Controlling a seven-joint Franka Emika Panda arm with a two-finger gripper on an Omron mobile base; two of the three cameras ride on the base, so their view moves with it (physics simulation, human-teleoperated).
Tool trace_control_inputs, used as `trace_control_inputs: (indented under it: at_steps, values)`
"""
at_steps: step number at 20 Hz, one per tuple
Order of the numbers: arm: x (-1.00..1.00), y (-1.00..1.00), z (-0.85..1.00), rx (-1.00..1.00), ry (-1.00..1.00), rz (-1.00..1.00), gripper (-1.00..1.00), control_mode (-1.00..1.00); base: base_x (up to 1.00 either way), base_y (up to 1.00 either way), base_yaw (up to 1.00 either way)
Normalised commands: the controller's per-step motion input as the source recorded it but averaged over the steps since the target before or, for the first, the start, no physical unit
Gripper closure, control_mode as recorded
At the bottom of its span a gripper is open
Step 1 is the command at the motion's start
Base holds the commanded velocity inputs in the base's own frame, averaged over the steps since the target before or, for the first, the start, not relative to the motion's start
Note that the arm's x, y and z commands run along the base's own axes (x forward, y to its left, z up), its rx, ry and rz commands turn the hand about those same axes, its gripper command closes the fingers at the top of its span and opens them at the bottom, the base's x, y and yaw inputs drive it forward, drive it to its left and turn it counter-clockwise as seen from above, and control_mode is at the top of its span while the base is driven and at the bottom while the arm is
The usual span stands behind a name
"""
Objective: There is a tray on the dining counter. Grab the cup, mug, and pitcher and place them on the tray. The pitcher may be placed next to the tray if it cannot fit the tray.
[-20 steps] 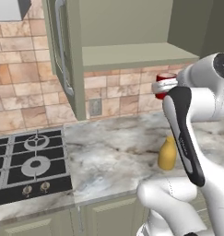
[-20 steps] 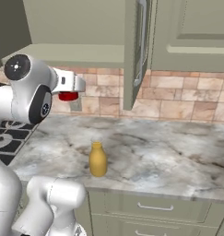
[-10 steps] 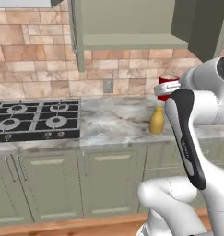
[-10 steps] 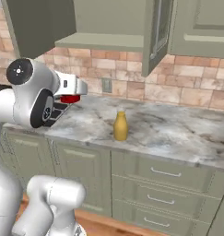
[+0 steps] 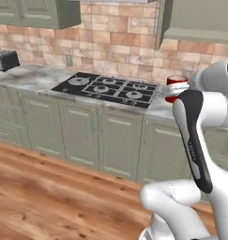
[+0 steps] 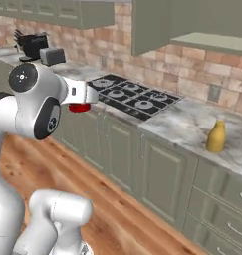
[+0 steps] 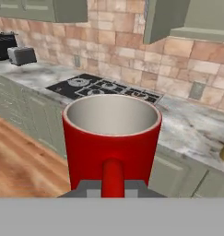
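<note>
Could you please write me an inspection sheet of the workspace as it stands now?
Surface: marbled wall counter with a gas stove.
Job's things: red mug upright, carried in the air; pitcher upright on the wall counter.
Clutter: toaster at the counter's far end.
Hand: hand shut on the mug's handle side.
Cables: nothing seen.
Surroundings: brick wall, green cabinets, wooden floor.

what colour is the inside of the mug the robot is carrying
Pale grey-white inside the mug, with a red outer wall and handle; the hand view shows it best.
</note>
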Motion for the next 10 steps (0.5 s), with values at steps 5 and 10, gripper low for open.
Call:
trace_control_inputs:
  at_steps: [5,10]
  values:
    - [0.00,0.00,0.00,0.00,0.00,0.00,1.00,1.00,-0.22,0.01,0.84]
    - [0.00,0.00,0.00,0.00,0.00,0.00,1.00,1.00,0.25,-0.15,0.65]
